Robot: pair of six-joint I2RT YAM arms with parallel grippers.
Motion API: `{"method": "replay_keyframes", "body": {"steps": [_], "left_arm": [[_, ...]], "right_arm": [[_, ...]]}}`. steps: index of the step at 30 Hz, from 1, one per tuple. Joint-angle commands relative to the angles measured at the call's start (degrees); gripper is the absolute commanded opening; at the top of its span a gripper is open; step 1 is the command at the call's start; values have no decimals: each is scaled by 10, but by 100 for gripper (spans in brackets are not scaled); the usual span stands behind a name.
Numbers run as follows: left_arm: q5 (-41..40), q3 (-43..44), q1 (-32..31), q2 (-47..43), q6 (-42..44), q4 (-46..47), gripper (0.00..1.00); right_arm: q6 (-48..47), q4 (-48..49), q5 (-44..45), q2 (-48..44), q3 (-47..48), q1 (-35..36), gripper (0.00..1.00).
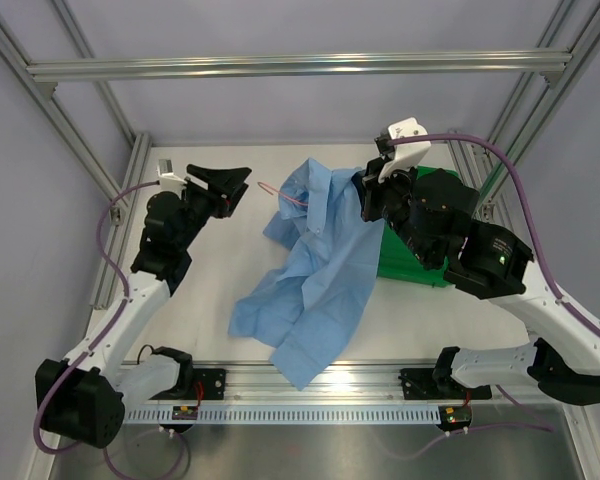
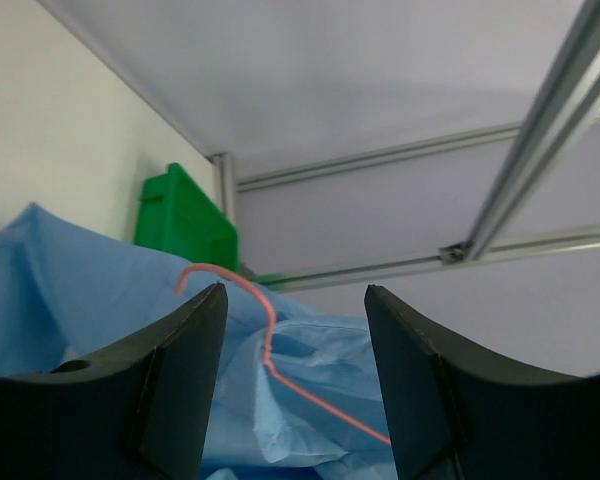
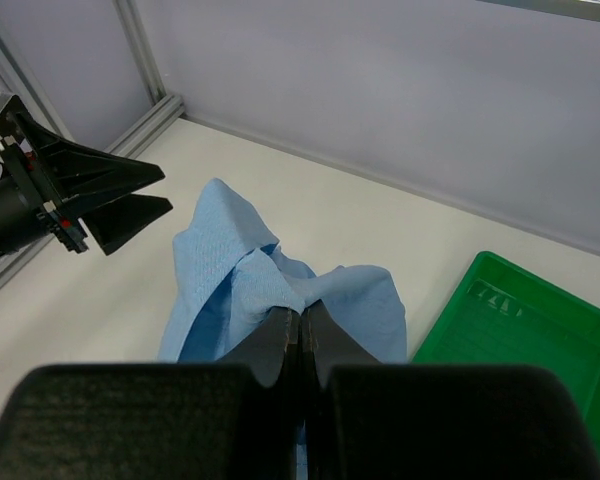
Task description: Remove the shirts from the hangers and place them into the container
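Note:
The light blue shirt [image 1: 315,265] sprawls across the table's middle, its upper part lifted. My right gripper [image 1: 368,192] is shut on a bunched fold of the shirt [image 3: 225,260], its tips [image 3: 301,312] pinching cloth. The pink hanger [image 1: 280,195] pokes its hook out of the shirt's left upper edge. My left gripper [image 1: 230,188] stands open just left of that hook, not touching it. In the left wrist view the hanger [image 2: 267,335] shows between the open fingers [image 2: 185,380], beyond their tips. The green container [image 1: 417,265] lies right of the shirt, partly under my right arm.
Aluminium frame posts [image 1: 120,175] and rails border the table on the left, the right and the back. A slotted rail [image 1: 310,385] runs along the near edge, and the shirt's lower hem lies over that edge. The container's floor [image 3: 525,345] shows nothing in it.

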Motion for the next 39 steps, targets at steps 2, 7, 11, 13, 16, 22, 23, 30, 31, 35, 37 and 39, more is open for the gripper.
{"method": "replay_keyframes", "body": {"steps": [2,7,11,13,16,22,23,30,31,35,37,39], "left_arm": [[68,-11,3,20,-92,160,59],[71,-10,2,20,-93,144,57],[57,-15,1,-7,-72,103,55],[55,-21,1,-21,-68,86,55],[49,-41,1,-36,-70,81,54],[38,-63,-1,-41,-68,71,54],[37,-64,-1,-38,-67,71,54],[29,-50,-6,3,-50,92,53],[28,-47,-6,7,-50,92,53],[34,-31,-11,39,-50,107,53],[34,-30,-15,55,-55,124,53],[34,-26,-16,64,-55,131,53]], "right_arm": [[-16,28,-7,-15,21,-4,0],[-16,28,-11,-15,24,-4,0],[-20,30,-10,-11,24,-5,0],[-20,33,-12,-12,22,-5,0],[-18,34,-13,-13,17,-5,0],[-15,35,-15,-17,14,-4,0],[-15,35,-15,-16,15,-4,0],[-11,33,-24,-12,17,-5,0],[-12,33,-23,-12,17,-4,0],[-13,33,-25,-11,20,-4,0],[-13,31,-26,-10,23,-5,0],[-13,28,-27,-8,25,-5,0]]}}
